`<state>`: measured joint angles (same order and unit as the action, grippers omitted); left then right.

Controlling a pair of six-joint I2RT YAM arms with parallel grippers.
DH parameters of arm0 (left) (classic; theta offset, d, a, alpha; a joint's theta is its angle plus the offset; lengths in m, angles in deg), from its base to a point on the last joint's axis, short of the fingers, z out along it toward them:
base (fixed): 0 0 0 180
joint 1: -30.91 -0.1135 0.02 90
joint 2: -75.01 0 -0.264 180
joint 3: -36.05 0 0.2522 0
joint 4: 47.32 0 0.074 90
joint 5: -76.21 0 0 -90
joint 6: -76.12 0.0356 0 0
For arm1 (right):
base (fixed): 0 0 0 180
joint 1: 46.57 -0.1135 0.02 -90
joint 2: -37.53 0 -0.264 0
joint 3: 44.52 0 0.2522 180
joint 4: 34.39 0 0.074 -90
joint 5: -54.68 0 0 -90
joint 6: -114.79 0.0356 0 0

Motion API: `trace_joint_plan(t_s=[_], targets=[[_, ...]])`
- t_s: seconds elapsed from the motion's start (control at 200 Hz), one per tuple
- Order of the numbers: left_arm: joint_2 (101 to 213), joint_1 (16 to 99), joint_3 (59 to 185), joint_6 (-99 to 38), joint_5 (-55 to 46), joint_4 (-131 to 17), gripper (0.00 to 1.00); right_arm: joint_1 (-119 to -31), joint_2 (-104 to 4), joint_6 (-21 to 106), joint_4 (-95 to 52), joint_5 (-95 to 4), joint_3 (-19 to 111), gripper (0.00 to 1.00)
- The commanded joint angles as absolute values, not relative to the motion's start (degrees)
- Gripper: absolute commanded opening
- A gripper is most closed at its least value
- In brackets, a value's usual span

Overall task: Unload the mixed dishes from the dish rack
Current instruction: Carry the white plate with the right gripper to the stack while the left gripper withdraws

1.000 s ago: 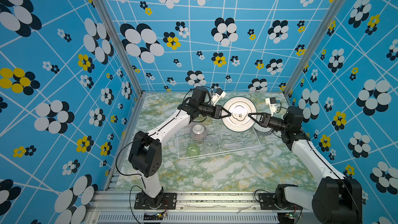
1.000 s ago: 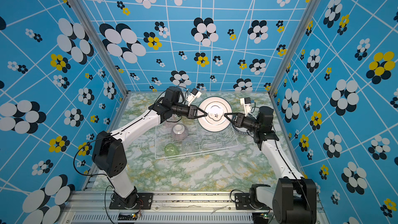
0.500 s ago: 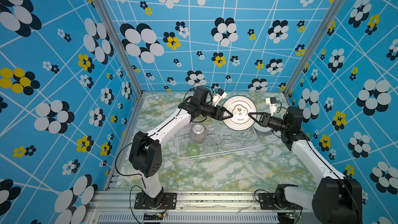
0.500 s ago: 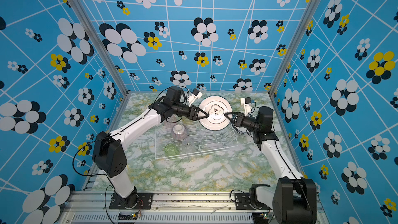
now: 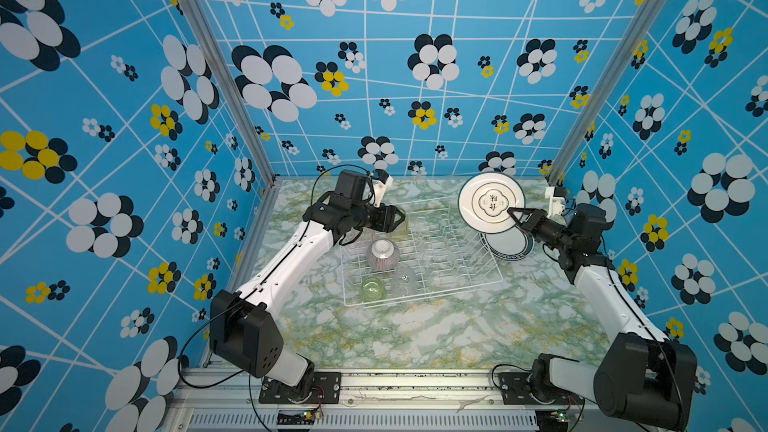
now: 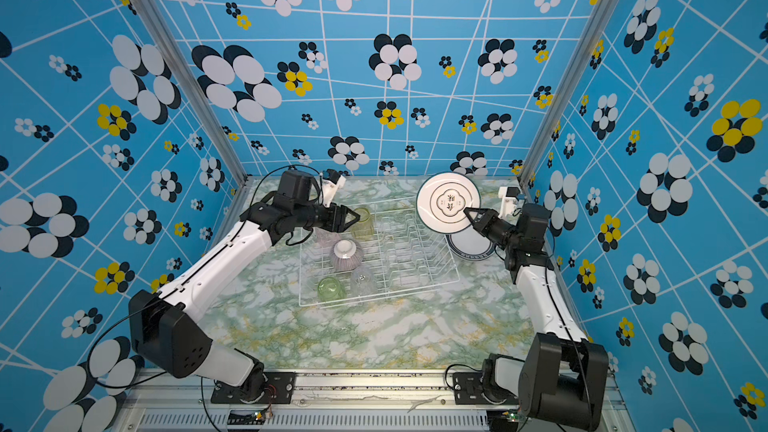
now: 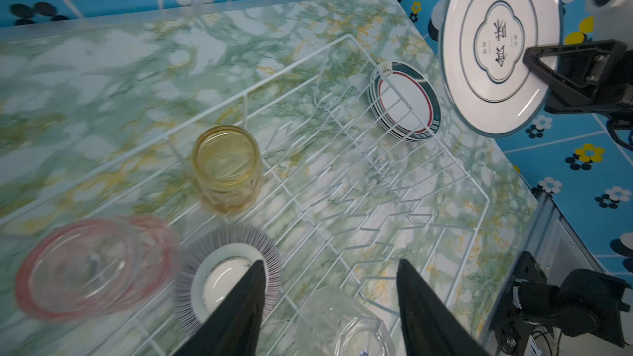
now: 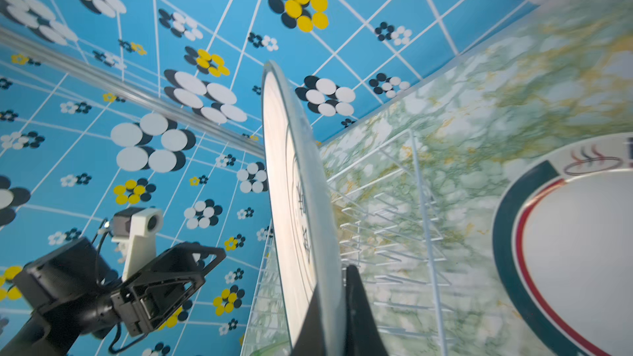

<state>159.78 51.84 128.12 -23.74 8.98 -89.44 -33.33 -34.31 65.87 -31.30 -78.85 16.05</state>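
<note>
My right gripper (image 5: 512,213) (image 8: 337,279) is shut on the rim of a white plate (image 5: 490,203) (image 6: 448,203), held on edge above the far right corner of the dish rack (image 5: 419,259) (image 7: 342,152). My left gripper (image 6: 355,218) (image 7: 330,263) hangs open and empty over the rack's left half. In the rack stand a yellow tumbler (image 7: 226,166), a pink tumbler (image 7: 92,268), an upturned striped bowl (image 5: 382,254), a green tumbler (image 5: 372,288) and a clear tumbler (image 5: 404,280).
A stack of green-rimmed plates (image 5: 507,245) (image 7: 404,101) lies on the marble table just right of the rack, below the held plate. The patterned walls stand close behind and to the right of the right arm.
The left gripper let go of the plate, opened and drew back to the left over the rack. The right gripper alone carried the plate to the right and back.
</note>
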Motion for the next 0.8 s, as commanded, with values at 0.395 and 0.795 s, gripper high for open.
trace_joint_plan(t_s=[0.395, 0.795], targets=[[155.59, 40.36, 119.18, -25.29, 1.38, -94.06, 0.61, -22.58, -42.07, 68.61, -30.94, -67.75, 12.55, 0.0], [157.23, 40.12, 119.39, -25.74, 2.98, -93.87, 0.61, -22.58, -48.31, 66.72, -29.55, -67.13, 11.62, 0.0]])
